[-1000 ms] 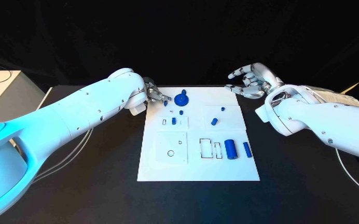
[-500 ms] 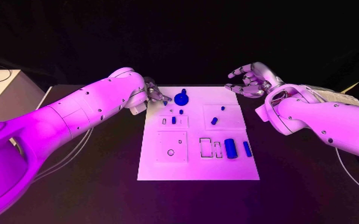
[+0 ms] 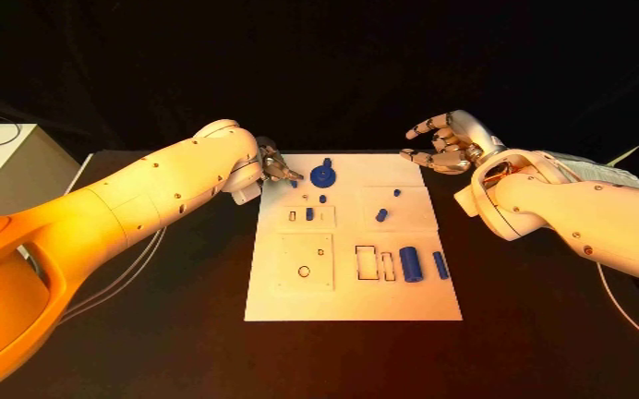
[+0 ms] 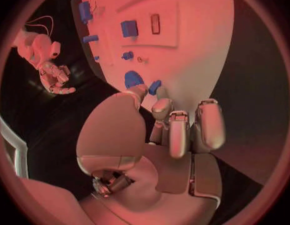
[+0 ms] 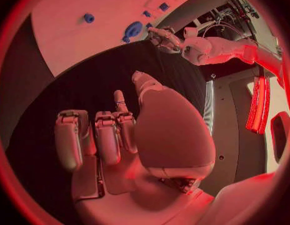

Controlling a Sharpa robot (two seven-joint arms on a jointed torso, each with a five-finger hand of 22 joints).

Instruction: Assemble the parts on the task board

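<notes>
The worktop [image 3: 160,325] was black, the board [image 3: 353,302] white with thin dark outlines (rectangles and a small circle) drawn on it. The parts [image 3: 412,264] were blue, the round one [image 3: 324,175] at the far edge included. Both arms were white, each robot hand [image 3: 446,143] silver.

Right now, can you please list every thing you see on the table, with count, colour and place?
task board: one, white, middle of the black table.
round part: one, blue, far edge of the board, beside the left hand's fingertips.
small part: one, blue, at the left hand's fingertips; held or only touched, cannot tell.
long parts: two, blue, side by side at the board's near right.
small parts: several, blue, standing across the board's middle.
table: one, black.
left hand: at the board's far left corner.
right hand: raised beyond the board's far right corner, fingers apart, holding nothing.
</notes>
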